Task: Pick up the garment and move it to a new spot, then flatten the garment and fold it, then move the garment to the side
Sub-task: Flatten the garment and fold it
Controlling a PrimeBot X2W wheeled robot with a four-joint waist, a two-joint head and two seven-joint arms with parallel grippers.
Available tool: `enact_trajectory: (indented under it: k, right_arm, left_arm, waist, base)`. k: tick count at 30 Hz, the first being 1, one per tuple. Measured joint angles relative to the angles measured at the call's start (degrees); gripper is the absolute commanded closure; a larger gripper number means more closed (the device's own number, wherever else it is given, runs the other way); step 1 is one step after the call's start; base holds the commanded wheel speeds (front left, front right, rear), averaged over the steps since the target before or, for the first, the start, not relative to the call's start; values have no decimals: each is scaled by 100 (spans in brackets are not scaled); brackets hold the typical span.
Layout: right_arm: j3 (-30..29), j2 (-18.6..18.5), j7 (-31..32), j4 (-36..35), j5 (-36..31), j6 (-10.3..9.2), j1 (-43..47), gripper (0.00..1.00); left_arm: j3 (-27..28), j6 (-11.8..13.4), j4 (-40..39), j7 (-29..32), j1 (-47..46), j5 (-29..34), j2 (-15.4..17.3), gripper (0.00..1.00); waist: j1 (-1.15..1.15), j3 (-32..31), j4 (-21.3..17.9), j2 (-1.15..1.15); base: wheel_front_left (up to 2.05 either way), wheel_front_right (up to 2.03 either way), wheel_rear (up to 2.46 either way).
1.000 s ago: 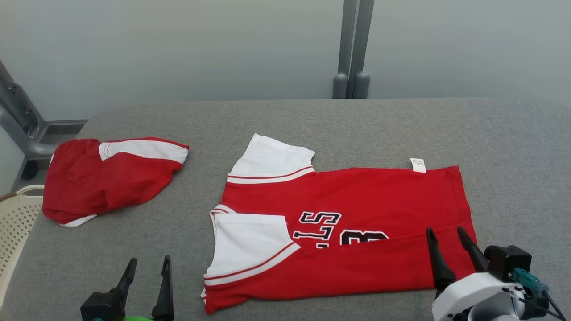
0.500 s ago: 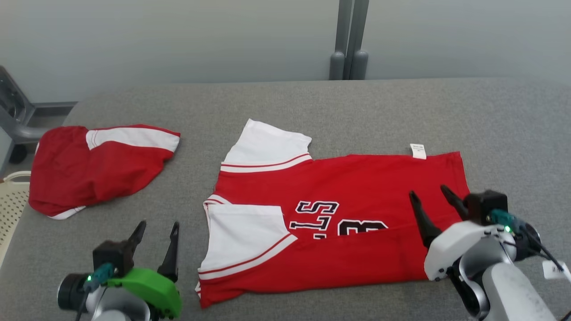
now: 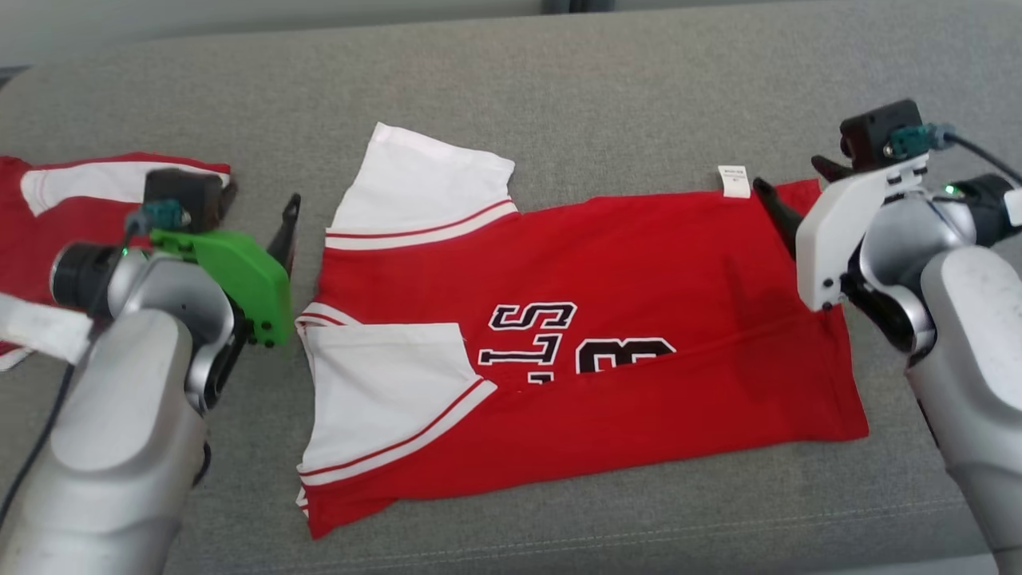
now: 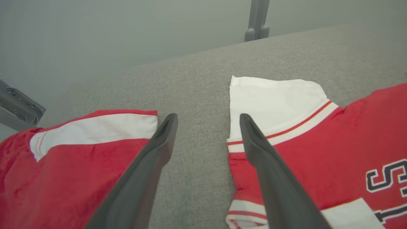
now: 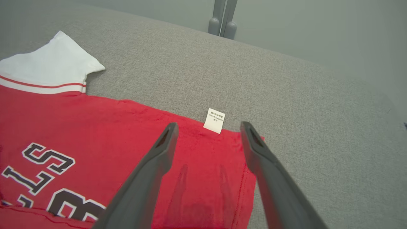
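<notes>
Red-and-white lettered fabric jersey (image 3: pixel 639 263) flat on grey fabric table (image 3: pixel 559 80), lettering half-hidden by fold. Spread, empty: left hand (image 4: pixel 208 119), right hand (image 5: pixel 208 127).

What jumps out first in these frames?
A red jersey with white sleeves and black lettering lies half-folded mid-table on the grey fabric tabletop. Both open claws flank it: the left claw beside its far white sleeve, the right claw over the corner by the small white tag. A second red-and-white garment sits crumpled at the left.
</notes>
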Motion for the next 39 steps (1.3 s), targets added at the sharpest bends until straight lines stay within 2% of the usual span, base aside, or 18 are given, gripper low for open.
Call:
enact_trajectory:
  k: [6,13,20,31,38,39]
  right_arm:
    - [140,-247,348,263,-25,0,-739,0]
    - [257,-255,254,459,-30,0,-1168,0]
    - [444,-107,85,638,4,0,-1259,0]
    - [689,-108,-78,822,65,0,-1333,0]
    - [814,-113,-93,862,131,0,-1389,0]
    - [824,-112,-99,866,135,0,-1392,0]
  left_arm:
    - [-133,-177,563,361,-1059,-2,99,0]
    - [-304,-244,1145,784,-1697,-20,102,0]
    - [-457,-272,1563,854,-2213,-20,118,0]
    - [-550,-224,2113,657,-2648,-1,94,0]
    - [-646,-212,2357,636,-2772,41,-20,13]
    - [-650,-210,2383,628,-2784,41,-36,21]
  waist:
    - [0,576,-243,0]
    - [1,1079,-468,0]
    - [1,1445,-716,0]
    - [0,1548,-975,0]
    - [0,1570,-1038,0]
    - [0,1582,-1041,0]
  base:
    - [0,0,0]
    - [0,0,0]
    - [0,0,0]
    - [0,0,0]
    - [0,0,0]
    - [0,0,0]
